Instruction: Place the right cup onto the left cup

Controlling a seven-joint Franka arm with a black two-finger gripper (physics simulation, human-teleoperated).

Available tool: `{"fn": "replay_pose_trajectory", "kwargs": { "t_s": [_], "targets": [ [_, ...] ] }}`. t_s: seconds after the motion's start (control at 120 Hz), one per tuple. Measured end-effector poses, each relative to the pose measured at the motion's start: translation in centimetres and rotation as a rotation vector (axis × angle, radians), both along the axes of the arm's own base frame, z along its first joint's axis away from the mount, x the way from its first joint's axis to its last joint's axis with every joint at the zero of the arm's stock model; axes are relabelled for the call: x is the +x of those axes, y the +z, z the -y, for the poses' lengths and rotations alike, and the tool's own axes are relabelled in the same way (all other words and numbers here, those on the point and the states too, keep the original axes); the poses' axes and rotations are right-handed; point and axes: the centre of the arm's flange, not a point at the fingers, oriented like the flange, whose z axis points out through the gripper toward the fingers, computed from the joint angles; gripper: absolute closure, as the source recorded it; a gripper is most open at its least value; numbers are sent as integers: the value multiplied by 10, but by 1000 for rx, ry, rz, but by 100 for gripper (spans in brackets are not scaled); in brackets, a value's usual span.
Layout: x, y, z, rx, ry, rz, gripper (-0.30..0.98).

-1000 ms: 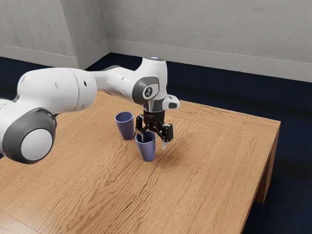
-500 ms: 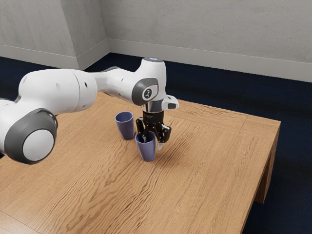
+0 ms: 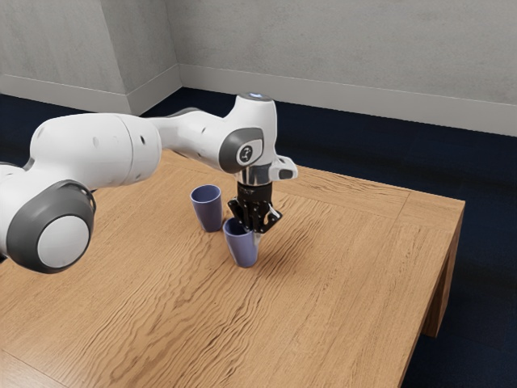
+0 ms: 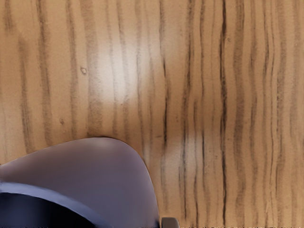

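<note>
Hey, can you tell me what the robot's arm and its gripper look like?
The arm has smooth, rounded white housings with dark grey joint covers, a round white cap on the big joint, and a small dark round emblem on a white patch near the wrist. The gripper is black, with angular, linked fingers.

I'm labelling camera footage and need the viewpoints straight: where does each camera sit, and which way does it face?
Exterior view: beside the arm, looking down across the table at the far cup and the cup at the gripper; arm and gripper show.
Wrist view: on the hand, looking down at the tabletop; a small grey piece, likely a fingertip, shows at the lower edge.
Shared: the table and the cup at the gripper.
</note>
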Motion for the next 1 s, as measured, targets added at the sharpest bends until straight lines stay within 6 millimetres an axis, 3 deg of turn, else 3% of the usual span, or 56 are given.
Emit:
{"fn": "replay_pose_trajectory", "kwargs": {
  "t_s": [0.183, 0.625, 0.767, 1.0],
  "targets": [
    [-2, 13, 5, 3, -5, 12, 77],
    [-33, 106, -5, -6, 6, 86, 78],
    [-39, 126, -17, -7, 22, 103, 79],
    [-48, 147, -56, 12, 68, 113, 79]
  ]
}}
